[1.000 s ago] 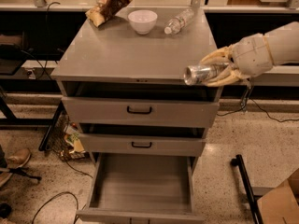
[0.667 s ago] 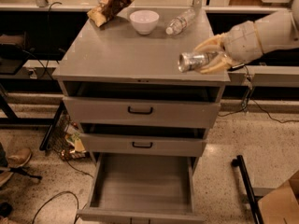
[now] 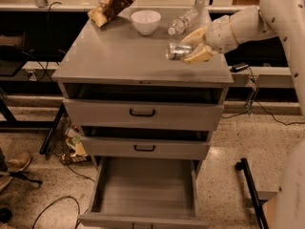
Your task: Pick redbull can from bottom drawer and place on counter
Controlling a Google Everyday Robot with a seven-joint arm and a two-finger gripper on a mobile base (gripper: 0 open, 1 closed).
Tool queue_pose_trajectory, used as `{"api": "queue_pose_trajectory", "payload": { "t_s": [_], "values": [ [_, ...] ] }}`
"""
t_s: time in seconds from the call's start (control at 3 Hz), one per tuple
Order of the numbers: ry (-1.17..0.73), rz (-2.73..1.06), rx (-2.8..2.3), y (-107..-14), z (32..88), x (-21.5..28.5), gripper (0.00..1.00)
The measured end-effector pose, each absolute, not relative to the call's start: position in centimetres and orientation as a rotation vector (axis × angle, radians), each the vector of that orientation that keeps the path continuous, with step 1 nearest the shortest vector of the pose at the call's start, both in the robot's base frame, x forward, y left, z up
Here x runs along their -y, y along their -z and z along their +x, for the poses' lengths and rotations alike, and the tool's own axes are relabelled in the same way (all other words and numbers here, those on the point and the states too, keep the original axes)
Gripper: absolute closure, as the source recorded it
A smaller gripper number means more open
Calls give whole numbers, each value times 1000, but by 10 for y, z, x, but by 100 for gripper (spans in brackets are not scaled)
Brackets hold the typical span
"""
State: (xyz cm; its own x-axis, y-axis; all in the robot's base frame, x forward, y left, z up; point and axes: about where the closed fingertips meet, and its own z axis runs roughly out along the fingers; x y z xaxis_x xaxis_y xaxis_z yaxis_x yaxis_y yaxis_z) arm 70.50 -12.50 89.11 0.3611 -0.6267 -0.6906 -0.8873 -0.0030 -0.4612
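My gripper (image 3: pixel 190 46) is shut on the redbull can (image 3: pixel 177 51), a slim silvery can held on its side, with its open end facing left. It hangs over the right part of the grey counter (image 3: pixel 124 56), a little above the surface. The bottom drawer (image 3: pixel 145 190) is pulled fully open below and holds nothing that I can see. My white arm reaches in from the upper right.
On the counter's back edge lie a brown snack bag (image 3: pixel 112 4), a white bowl (image 3: pixel 146 21) and a clear plastic water bottle (image 3: pixel 183 21) just behind my gripper. The two upper drawers (image 3: pixel 143 112) stand slightly open. Cables and a bin (image 3: pixel 66 140) are at the left.
My gripper has carried the can from beside the cabinet's right edge, leftward and back, to over the right part of the counter.
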Motion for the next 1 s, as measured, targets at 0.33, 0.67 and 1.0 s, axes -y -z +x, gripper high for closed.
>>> {"api": "queue_pose_trajectory", "payload": {
  "t_s": [0.33,0.67,1.0],
  "values": [
    [-394,-1681,-1415,-872,735,116,81],
    [-421,-1660,-1456,-857,754,110,57],
    [-440,-1648,-1473,-850,764,107,34]
  ]
}}
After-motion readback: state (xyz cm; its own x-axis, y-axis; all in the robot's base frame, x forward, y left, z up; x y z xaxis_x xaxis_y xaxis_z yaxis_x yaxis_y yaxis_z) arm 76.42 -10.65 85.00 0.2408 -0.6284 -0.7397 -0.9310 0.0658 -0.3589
